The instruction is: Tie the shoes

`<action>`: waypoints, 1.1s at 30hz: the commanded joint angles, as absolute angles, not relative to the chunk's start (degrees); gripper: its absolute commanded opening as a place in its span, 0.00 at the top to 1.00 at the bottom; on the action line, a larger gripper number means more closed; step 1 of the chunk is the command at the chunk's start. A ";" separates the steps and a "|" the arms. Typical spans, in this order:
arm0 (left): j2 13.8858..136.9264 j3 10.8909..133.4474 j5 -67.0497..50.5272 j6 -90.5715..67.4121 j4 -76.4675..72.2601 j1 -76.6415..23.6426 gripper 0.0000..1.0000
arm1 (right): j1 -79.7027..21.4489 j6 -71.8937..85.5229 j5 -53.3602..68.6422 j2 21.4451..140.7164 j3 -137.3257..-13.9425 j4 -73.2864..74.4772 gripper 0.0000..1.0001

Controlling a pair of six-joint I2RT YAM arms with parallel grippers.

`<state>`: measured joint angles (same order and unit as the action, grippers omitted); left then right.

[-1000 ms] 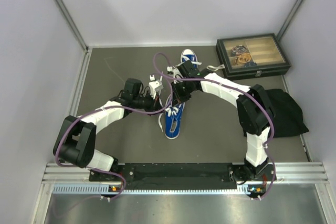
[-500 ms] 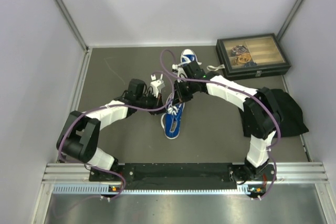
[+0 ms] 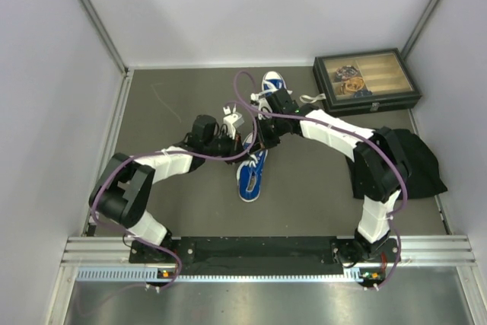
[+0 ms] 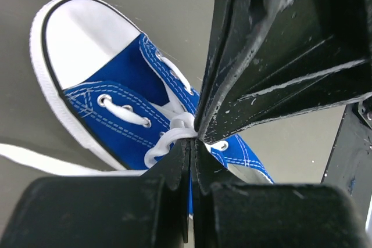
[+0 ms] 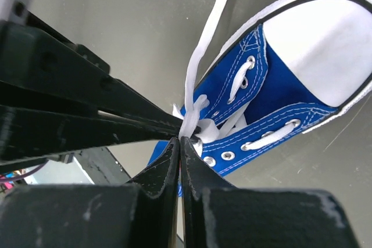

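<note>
the left end effector (image 4: 192, 143) is pinched together on the white lace (image 4: 167, 139) of a small blue canvas sneaker (image 4: 116, 100) with a white rubber toe cap; the right end effector (image 5: 180, 139) meets it tip to tip, clamped on that same lace. the sneaker lies mid grey worktop (image 3: 304, 180), the second blue sneaker (image 3: 272, 81) behind it.

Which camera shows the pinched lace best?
The right wrist view. There the lace shows from the pinch far up its loose end, beside the shoe. The left wrist view shows a short loop of it and a long loose length running off to the left. From the top, the arms cover the pinch.
</note>
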<state>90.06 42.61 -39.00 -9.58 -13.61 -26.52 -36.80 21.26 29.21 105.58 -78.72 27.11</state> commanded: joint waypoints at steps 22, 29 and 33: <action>93.60 36.03 -43.33 -20.74 -43.15 -27.60 0.94 | -34.54 23.99 34.19 102.39 -77.08 24.52 0.92; 93.43 37.44 -41.31 -16.88 -41.22 -27.60 0.93 | -34.28 24.52 35.86 102.57 -77.25 24.08 0.89; 93.69 37.44 -40.96 -14.95 -41.13 -27.51 0.92 | -33.58 25.22 37.26 102.22 -77.08 23.73 0.80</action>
